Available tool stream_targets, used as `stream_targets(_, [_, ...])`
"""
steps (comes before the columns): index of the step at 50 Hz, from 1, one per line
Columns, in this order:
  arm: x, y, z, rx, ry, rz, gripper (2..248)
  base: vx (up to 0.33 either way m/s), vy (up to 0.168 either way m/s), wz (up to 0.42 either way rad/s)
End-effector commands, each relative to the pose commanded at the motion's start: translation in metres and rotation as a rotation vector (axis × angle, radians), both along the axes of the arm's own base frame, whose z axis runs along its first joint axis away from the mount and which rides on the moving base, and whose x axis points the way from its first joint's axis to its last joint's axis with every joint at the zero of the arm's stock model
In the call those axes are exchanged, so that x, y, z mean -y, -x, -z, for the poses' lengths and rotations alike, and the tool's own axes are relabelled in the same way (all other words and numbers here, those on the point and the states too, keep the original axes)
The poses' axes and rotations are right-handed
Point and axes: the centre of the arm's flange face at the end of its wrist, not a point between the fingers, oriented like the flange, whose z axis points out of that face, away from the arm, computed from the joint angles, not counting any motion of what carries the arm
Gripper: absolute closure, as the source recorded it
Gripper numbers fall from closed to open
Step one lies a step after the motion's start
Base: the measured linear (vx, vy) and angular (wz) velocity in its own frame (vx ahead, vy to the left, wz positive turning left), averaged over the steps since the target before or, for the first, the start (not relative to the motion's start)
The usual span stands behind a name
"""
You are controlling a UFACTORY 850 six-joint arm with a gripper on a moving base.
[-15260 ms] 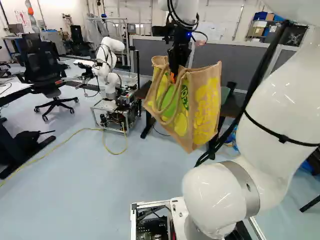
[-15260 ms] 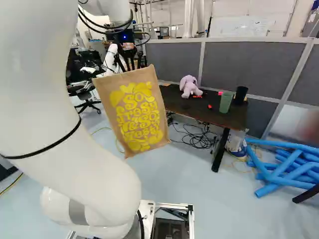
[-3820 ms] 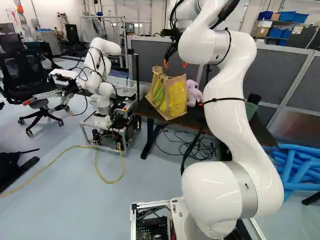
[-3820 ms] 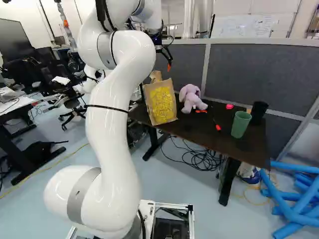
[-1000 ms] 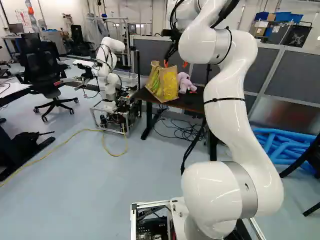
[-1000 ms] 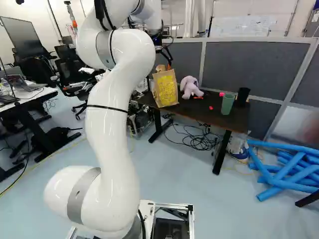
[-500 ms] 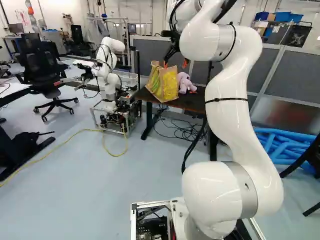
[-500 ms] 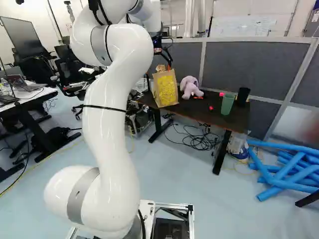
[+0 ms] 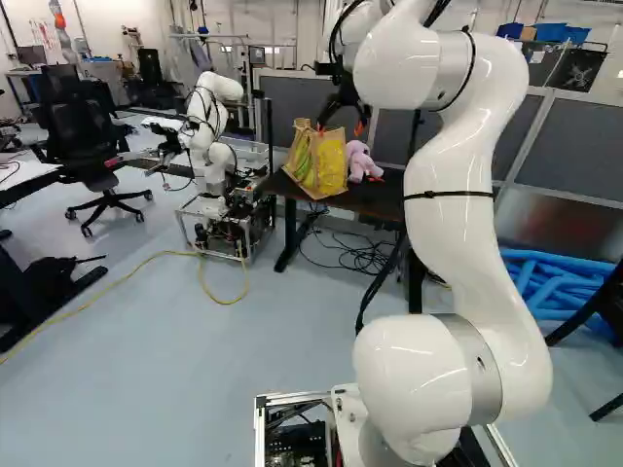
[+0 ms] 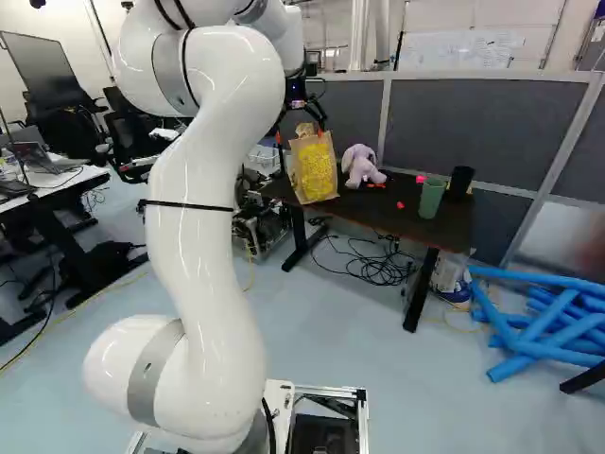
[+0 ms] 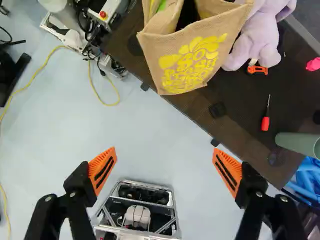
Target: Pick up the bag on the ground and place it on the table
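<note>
"So where is the bag (image 11: pixel 187 55) standing, from the jaws' point of view?"

"It's standing upright on the desk (image 11: pixel 225 95), ahead of the jaws and apart from them, with its yellow print showing and its handles rising."

"And are the jaws gripping it?"

"No, they're hanging wide open, above the desk's height. The orange pads (image 11: pixel 102 170) are facing each other well apart, and nothing is touching either one. Looking down between them, I'm seeing pale floor (image 11: pixel 150 140) and a metal frame (image 11: pixel 171 200)."

"What's keeping the bag company?"

"A lilac plush toy (image 11: pixel 257 37) is slumping just beside it, also ahead of the jaws, with an orange-and-black tool (image 11: pixel 257 70) lying at its foot. Nearer the jaws, a red-handled screwdriver (image 11: pixel 265 123) is lying ahead of one finger, and a green cup (image 11: pixel 297 143) is resting out beyond that finger's side. A dark cup (image 10: pixel 460 181) is standing close by the green one."

"And farther out?"

"Past the green cup's side of the jaws, blue tubes (image 10: pixel 529 276) are lying heaped on the floor. Out past the other finger, a yellow cable (image 9: pixel 229 300) is snaking along, and another robot (image 9: pixel 214 175) is standing near the bag's end of the desk."
</note>
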Motion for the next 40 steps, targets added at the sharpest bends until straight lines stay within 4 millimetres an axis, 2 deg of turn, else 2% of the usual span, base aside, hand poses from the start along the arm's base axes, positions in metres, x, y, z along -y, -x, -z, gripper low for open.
stream_targets(22, [-0.006, 0.020, 0.027, 0.101, 0.004, 0.029, 3, 0.000, 0.000, 0.000])
stream_targets(40, [-0.011, 0.048, 0.058, 0.204, 0.004, 0.055, 3, 0.000, 0.000, 0.000])
